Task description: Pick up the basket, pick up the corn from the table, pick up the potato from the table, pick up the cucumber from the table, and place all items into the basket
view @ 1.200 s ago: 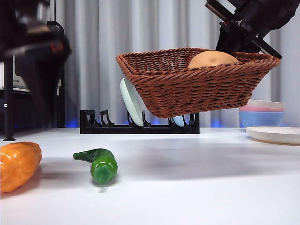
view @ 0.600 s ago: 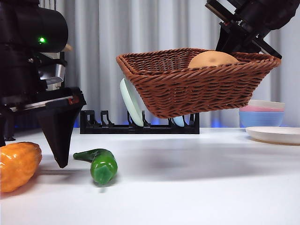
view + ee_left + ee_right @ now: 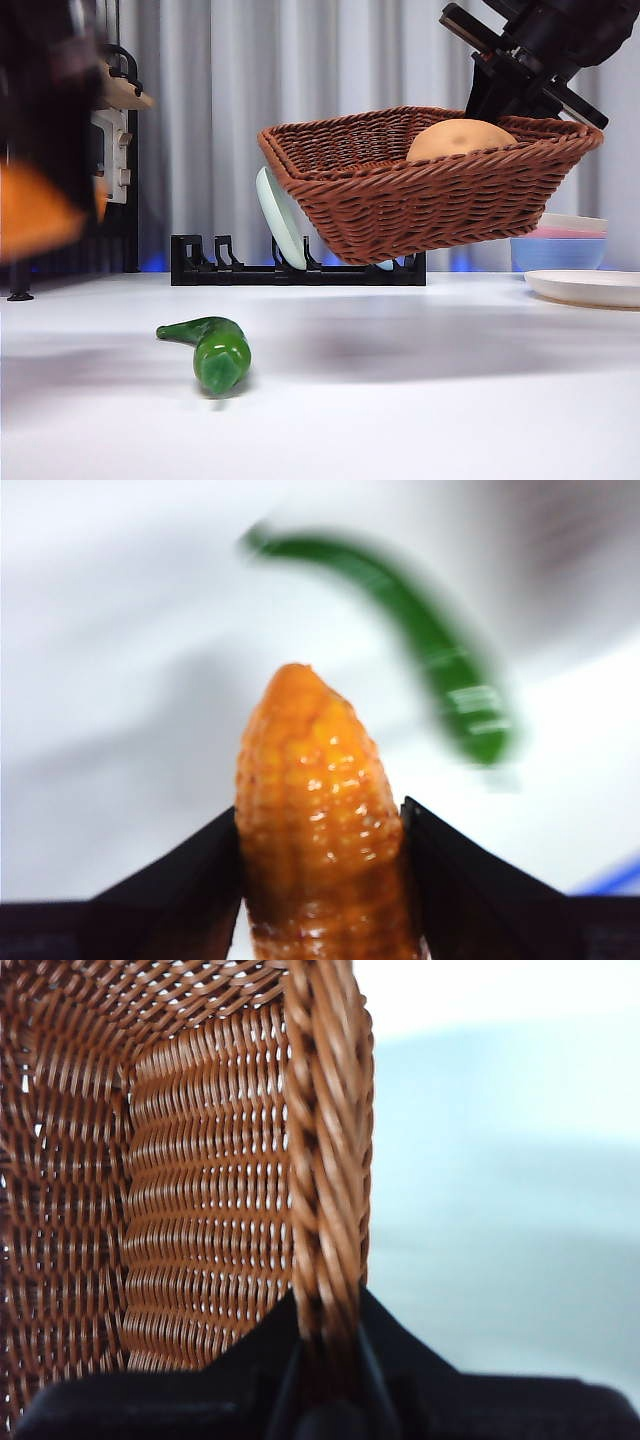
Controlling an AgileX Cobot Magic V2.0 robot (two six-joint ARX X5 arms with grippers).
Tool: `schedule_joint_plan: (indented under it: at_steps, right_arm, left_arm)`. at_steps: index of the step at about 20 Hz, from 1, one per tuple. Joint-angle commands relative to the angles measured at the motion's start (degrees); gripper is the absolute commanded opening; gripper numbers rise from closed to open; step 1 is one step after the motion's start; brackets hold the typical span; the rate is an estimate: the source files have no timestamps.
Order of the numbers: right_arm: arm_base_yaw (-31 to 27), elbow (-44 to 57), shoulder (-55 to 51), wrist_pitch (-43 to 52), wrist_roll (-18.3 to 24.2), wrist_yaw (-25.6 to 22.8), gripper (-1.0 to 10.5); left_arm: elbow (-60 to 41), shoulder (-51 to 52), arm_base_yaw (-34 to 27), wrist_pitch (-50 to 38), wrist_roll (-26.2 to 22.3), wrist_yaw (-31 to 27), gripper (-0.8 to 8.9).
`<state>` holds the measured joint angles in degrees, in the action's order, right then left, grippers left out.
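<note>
Above table [image 3: 400,400], corn [image 3: 320,820] (clamped).

Brown woven wicker on the basket [image 3: 430,195], rough and matt, with a thick braided rim. Inside it, the smooth matt tan skin of the potato [image 3: 458,137]. Below the basket on the table [image 3: 420,400], a glossy, plastic-looking dark green cucumber [image 3: 212,350]. Shiny, pebbled orange surface on the corn [image 3: 322,830], between 2 matt black jaws. Table white, smooth, faintly sheened.
</note>
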<state>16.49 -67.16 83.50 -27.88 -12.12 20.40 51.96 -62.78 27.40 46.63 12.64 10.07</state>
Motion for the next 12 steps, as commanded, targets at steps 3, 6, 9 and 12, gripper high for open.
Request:
schedule_joint_plan:
  at_steps: [3, 6, 9, 12]
  right_arm:
    - [1.1, -0.2, -0.5, 0.9, 0.0, 0.5, -0.2]
    - [3.0, -0.2, -0.5, 0.8, -0.3, 0.5, -0.2]
    - [4.9, -0.2, -0.5, 0.8, -1.0, 0.5, -0.2]
    - [6.6, -0.2, -0.5, 0.8, -1.6, 0.5, -0.2]
  left_arm:
    - [6.3, 11.1, 1.6, -9.9, 1.3, 8.7, -0.08]
    - [8.2, 9.2, 4.7, -18.6, 4.3, 7.9, -0.08]
    - [8.2, 3.3, 7.7, -26.3, 7.0, 6.1, -0.08]
    - [8.2, -4.3, 11.2, -31.3, 7.1, -1.0, -0.08]
